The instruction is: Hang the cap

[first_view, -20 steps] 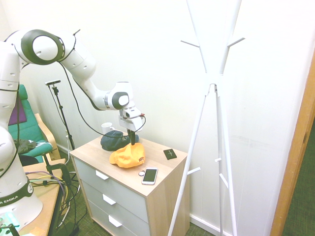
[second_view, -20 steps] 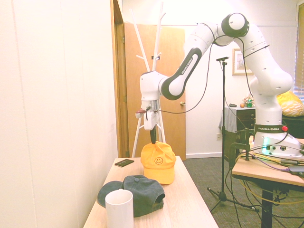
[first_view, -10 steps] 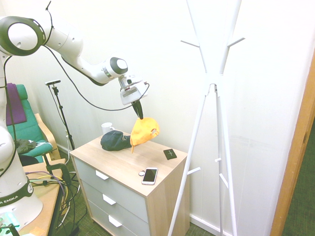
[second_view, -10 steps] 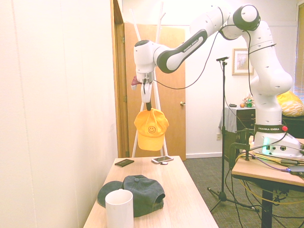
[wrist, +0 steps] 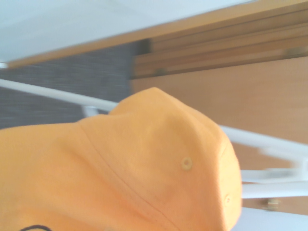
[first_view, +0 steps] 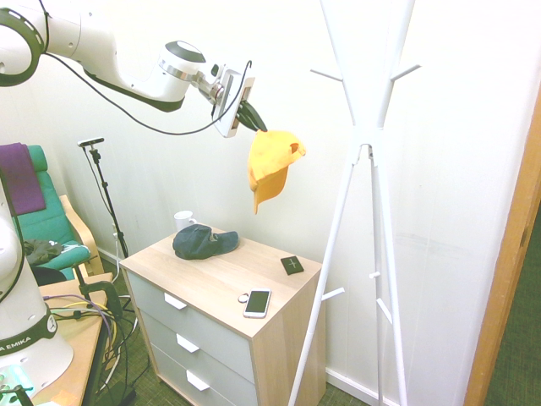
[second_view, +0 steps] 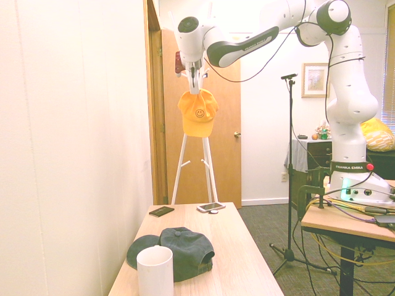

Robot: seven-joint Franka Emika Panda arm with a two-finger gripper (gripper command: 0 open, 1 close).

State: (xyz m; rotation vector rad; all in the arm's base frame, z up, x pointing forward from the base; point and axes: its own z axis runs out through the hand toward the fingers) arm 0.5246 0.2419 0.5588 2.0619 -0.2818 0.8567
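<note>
While the jaws stay clenched on a pinch of fabric at the top of the cap, the gripper carries it high in the air, well clear of the dresser. In the first exterior view the cap dangles at about five o'clock from the fingertips, brim pointing down, well apart from the coat stand, which sits at roughly three o'clock. The second exterior view shows the smiley face on its front, with the cap lined up in front of the stand's middle.

Judging from this, the step in hand is the carry toward a peg. To do it well, the opening of the cap or its back strap should face the chosen peg, so the arm probably needs to swing toward three o'clock, arrive above the peg's tip, then lower the cap on before letting go. Soft fabric will sway; a slow approach should keep it from brushing past.

Below, at six o'clock, the dark cap, a mug and a phone lie on the dresser top, untouched.
</note>
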